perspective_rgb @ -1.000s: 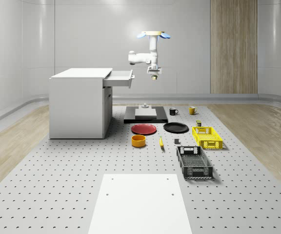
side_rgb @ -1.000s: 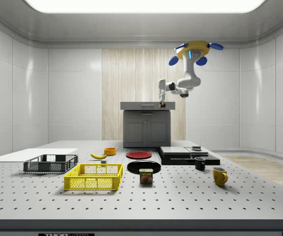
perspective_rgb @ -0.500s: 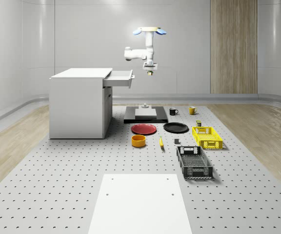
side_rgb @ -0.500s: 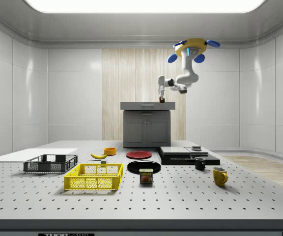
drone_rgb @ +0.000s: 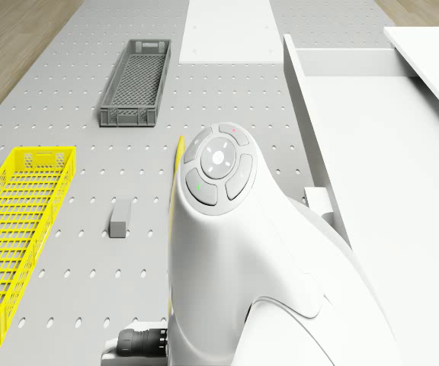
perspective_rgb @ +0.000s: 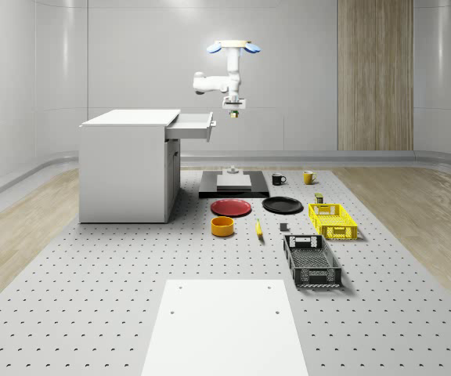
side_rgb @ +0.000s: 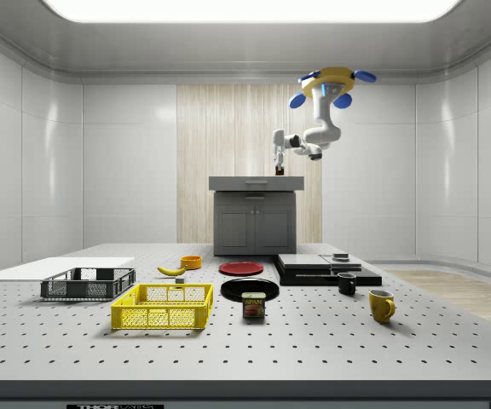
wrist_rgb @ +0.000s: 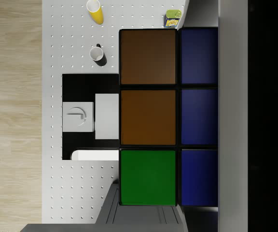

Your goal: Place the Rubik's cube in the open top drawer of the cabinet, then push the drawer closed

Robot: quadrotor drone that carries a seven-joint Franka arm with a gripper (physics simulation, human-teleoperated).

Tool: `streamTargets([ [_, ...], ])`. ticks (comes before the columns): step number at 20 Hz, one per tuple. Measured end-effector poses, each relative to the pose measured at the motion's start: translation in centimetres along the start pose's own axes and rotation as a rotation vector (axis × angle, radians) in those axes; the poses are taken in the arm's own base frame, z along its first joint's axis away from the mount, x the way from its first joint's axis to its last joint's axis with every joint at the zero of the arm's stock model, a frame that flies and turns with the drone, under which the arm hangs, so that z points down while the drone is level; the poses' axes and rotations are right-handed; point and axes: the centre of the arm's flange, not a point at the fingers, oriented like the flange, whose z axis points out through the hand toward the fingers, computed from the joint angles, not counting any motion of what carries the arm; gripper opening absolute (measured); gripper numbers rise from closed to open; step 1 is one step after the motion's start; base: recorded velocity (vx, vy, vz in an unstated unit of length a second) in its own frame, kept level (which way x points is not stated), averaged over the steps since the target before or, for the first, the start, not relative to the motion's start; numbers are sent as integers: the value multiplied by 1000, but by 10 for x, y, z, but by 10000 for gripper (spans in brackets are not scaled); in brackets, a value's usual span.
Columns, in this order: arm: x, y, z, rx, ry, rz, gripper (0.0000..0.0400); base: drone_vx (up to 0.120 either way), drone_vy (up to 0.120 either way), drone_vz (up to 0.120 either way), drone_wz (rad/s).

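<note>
Carrying the multicoloured Rubik's cube [wrist_rgb: 168, 116] toward the white cabinet's open top drawer [perspective_rgb: 192, 125].
Keep gripper [perspective_rgb: 231, 112] clenched on cube; bring hovering drone [perspective_rgb: 229, 47] over drawer's front edge before releasing.

The whole-scene view looks from high and far back along the perforated counter [perspective_rgb: 92, 298] toward the back wall, with the cabinet [perspective_rgb: 128, 168] on its left, while the side view sits low at the counter's edge and faces the cabinet [side_rgb: 254, 221] front-on from well away; both take in the hovering drone [perspective_rgb: 228, 48], the cabinet and the yellow crate [side_rgb: 162, 307]. The drone view looks forward and down past the arm [drone_rgb: 242, 252] onto counter and crates. The wrist view looks straight down from close behind the Rubik's cube [wrist_rgb: 168, 116].
</note>
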Motion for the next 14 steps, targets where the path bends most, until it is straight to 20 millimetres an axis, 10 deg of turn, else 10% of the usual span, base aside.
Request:
streamTargets([
  [14, 0, 0, 0, 0, 0, 0, 325, 0, -120, 0, 0],
])
